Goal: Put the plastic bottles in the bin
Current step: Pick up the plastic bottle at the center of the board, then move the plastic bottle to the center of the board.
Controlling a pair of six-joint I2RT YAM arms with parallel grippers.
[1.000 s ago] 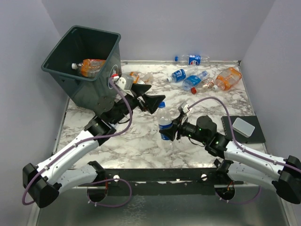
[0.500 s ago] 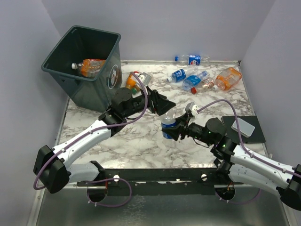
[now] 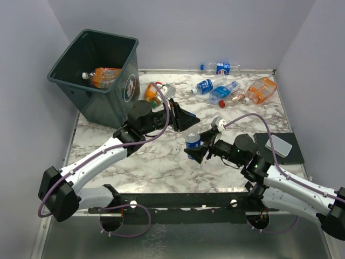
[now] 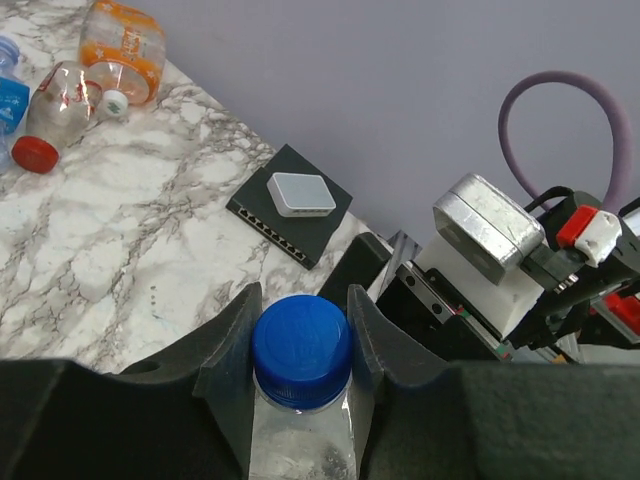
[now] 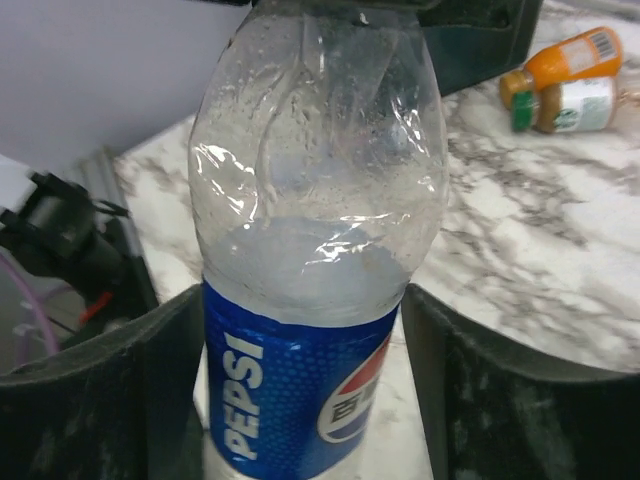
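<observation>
Far-left corner of the counter (image 3: 140, 162) has the dark bin (image 3: 102, 105). It sits upright, with one orange bottle (image 3: 105, 76) lying inside. Right by its base a couple of small bottles (image 3: 153, 91) lie on the marble, just behind the left arm.

The middle of the counter is the busy bit: a Pepsi bottle (image 3: 193, 142), roughly upright, with both arms on it. The left claw (image 4: 302, 310) is clamped tight on the neck just under the blue cap, reaching in from the bin side. The right claw (image 3: 197, 152) has a finger on each side of the blue label lower down. Honestly can't tell if it's squeezing or only sitting round it, and can't tell if the bottle's base touches the marble either. The bottle is well apart from the bin, with the left arm lying between the two.

Toward the far-right corner is a loose heap of more bottles (image 3: 221, 93). There are blue-labelled ones, a fat orange one (image 3: 262, 89), and another Pepsi (image 3: 221, 68) against the far edge.

By the right edge sits a flat black box (image 3: 295, 154) with a white block (image 3: 279, 144) on top, just beyond the right arm.
</observation>
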